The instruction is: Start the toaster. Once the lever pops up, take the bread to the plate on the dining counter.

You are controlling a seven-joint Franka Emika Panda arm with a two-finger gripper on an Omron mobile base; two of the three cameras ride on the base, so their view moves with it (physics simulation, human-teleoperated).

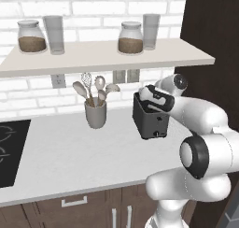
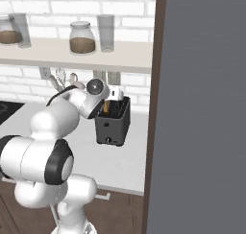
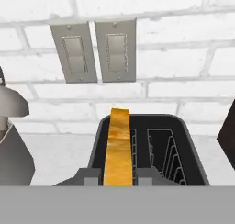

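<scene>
Left base view: the toaster (image 1: 150, 118) is parked on the white worktop (image 1: 70, 152), over at the right end near the dark wall panel (image 1: 210, 31). The arm is reached across so the hand sits right on top of it, and the fingertips are hidden behind the hand from here. A grey utensil cup (image 1: 95, 114) stuffed with spoons and a whisk is standing to the toaster's left, apart from it, and a slice of black hob (image 1: 9, 152) is seen at the far left edge. Two jars and two glasses are lined up on the shelf (image 1: 102, 56) above.

Right base view: the same toaster (image 2: 113, 122) is shown from its narrow face, small round knob low down. A bit of the bread (image 2: 106, 106) can be made out as an orange sliver poking up at the toaster's top, right under the hand.

Hand view: this is where the grip is actually seen. The bread (image 3: 119, 147) stands upright in the left slot (the right slot has just wire guides), and the gripper (image 3: 118, 176) is pinched narrow onto its lower part, one grey fingertip pressed against each side. Two switch plates (image 3: 95, 51) are mounted on the white brick wall behind.
</scene>
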